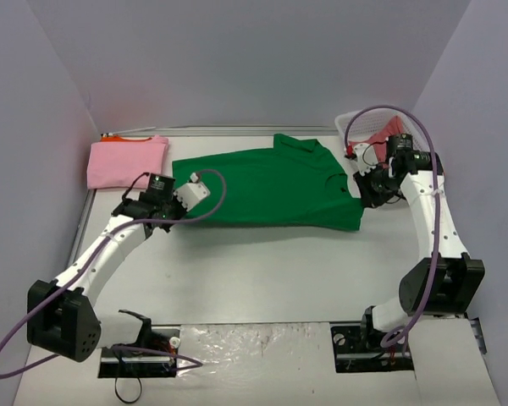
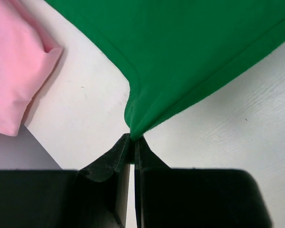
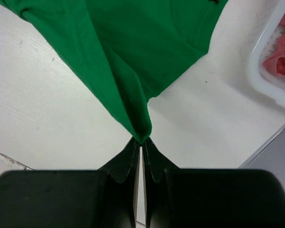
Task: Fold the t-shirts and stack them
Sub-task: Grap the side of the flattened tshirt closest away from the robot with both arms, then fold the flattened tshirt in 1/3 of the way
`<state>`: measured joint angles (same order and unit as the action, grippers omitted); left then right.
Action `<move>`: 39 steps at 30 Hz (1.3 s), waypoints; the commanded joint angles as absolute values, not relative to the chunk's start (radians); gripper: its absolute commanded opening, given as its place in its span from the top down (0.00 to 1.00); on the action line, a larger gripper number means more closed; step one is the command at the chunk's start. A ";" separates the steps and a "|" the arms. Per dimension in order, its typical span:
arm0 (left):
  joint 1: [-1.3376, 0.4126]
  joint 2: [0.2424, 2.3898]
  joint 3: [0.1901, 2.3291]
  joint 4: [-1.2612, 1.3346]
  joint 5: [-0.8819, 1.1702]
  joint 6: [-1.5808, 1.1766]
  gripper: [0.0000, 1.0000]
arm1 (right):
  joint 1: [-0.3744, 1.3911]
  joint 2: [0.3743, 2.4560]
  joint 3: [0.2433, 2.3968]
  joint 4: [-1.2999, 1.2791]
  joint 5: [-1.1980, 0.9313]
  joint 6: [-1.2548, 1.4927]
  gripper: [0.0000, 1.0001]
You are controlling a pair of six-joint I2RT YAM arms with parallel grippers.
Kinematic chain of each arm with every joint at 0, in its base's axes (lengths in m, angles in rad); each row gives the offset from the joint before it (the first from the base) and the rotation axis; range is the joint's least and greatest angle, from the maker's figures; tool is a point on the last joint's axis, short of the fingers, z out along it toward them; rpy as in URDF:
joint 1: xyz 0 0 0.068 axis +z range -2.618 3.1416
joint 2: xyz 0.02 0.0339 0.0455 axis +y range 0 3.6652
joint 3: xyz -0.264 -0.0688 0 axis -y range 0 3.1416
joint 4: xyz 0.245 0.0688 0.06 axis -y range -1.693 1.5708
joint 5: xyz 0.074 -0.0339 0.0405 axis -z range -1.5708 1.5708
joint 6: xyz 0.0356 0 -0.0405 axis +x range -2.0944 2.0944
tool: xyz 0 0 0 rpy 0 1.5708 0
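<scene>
The bright green t-shirt (image 1: 271, 190) lay spread across the far middle of the white worktop (image 1: 262, 279), collar towards the right; it was a broad, flattened shape with its two near corners drawn to points. The left gripper (image 2: 132, 142) was pinched tight on the near left corner of the cloth, which gathered into a narrow peak just where the black fingers (image 2: 111, 159) met; the right gripper (image 3: 141, 145) was clamped on the near right corner in the same way, the hem running down into its closed tips. The fabric looked like a smooth, matte knit, with a stitched hem line along its edge (plain in both wrist views); soft creases fanned out from each pinch.

A light pink t-shirt (image 1: 127, 162) sat folded into a plump rectangle at the far left corner, its edges rounded; a thin strip of orange t-shirt (image 1: 123, 137) showed at its far side. At the far right corner stood a white plastic basket (image 3: 261, 66) with a smooth rounded rim; a crumpled coral red t-shirt (image 3: 280, 61) lay inside it.
</scene>
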<state>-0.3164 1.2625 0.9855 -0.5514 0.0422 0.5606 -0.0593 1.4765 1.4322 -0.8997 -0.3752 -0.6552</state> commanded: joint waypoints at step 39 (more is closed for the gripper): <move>-0.218 1.710 1.278 -0.516 -0.024 0.529 0.39 | 0.086 2.223 2.008 -0.934 -0.198 -0.515 0.48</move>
